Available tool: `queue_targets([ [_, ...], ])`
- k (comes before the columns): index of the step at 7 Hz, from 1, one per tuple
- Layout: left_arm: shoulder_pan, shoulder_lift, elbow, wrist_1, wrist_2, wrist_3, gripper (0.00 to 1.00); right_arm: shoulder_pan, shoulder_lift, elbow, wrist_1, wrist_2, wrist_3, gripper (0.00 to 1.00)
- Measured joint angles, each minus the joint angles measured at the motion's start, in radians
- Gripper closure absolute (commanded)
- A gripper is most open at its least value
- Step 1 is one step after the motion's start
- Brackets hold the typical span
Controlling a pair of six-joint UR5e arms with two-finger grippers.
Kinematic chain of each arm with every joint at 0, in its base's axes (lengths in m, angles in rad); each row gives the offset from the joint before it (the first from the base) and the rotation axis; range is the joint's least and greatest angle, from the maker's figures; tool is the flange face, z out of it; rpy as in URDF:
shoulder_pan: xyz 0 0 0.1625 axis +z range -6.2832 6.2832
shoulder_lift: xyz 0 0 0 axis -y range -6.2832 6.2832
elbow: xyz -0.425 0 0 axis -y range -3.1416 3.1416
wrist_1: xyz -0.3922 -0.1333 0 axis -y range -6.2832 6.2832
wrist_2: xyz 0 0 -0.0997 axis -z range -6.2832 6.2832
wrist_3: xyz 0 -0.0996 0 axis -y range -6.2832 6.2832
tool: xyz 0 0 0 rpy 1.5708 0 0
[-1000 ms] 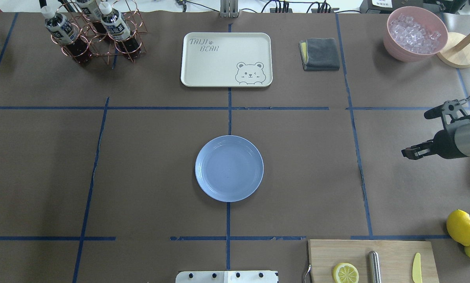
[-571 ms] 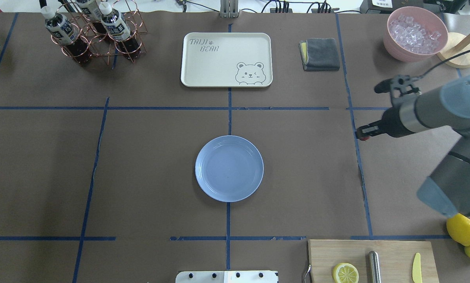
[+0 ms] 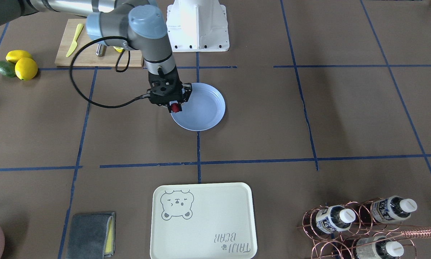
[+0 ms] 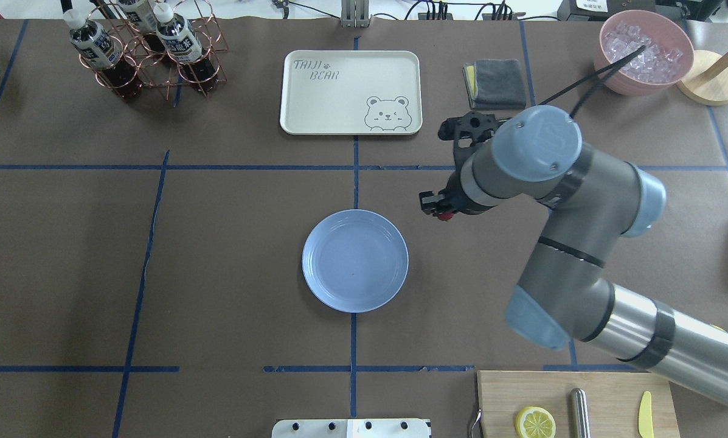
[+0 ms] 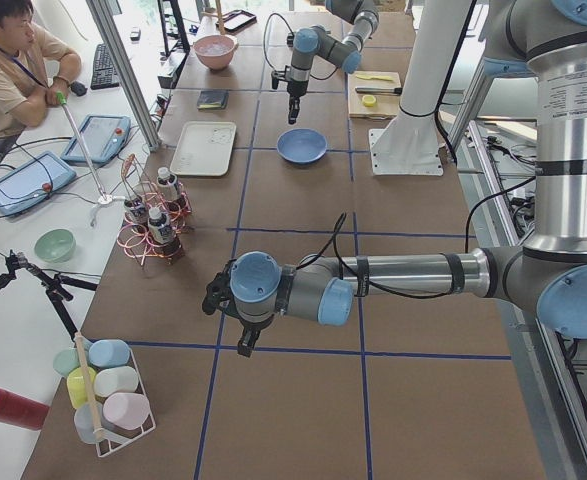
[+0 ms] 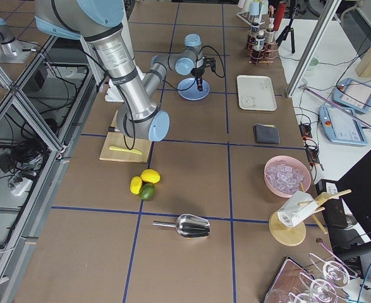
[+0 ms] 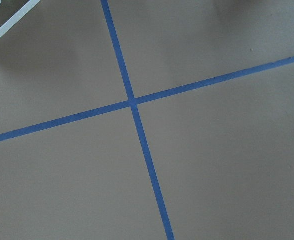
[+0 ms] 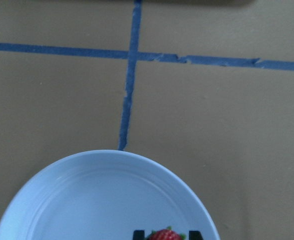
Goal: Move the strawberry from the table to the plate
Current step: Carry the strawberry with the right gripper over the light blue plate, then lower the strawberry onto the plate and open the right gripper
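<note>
Jaws of the left gripper (image 5: 241, 346) can't be judged; those of the right gripper (image 4: 438, 210) are clamped on the strawberry (image 4: 444, 215). It has swung in from the right side of the table (image 4: 218, 274) to hang over the edge of the plate (image 4: 355, 260), so release looks near.

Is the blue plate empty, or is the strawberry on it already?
Empty. The plate shows only bare blue inside; the strawberry is pinched in the right gripper, up in the air near the plate's edge.

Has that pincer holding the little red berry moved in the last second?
Yes. Seen from overhead, the right pincer crossed the vertical blue tape line toward the plate, gripping the strawberry.
</note>
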Motion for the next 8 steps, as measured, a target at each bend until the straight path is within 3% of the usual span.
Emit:
queue_targets([
  [2, 0.0, 0.0, 0.0, 0.0, 0.0, 0.0, 0.0, -0.061, 0.079, -0.115, -0.002, -0.065, 0.046, 1.0],
  [3, 0.0, 0.0, 0.001, 0.0, 0.0, 0.0, 0.0, -0.077, 0.091, -0.136, -0.002, -0.075, 0.057, 0.9],
  [4, 0.0, 0.0, 0.001, 0.0, 0.0, 0.0, 0.0, -0.088, 0.096, -0.144, -0.002, -0.086, 0.062, 0.37],
  [5, 0.0, 0.0, 0.001, 0.0, 0.0, 0.0, 0.0, -0.095, 0.096, -0.147, -0.002, -0.098, 0.064, 0.01],
  [8, 0.0, 0.001, 0.001, 0.0, 0.0, 0.0, 0.0, -0.08, 0.088, -0.144, -0.008, -0.102, 0.059, 0.0],
])
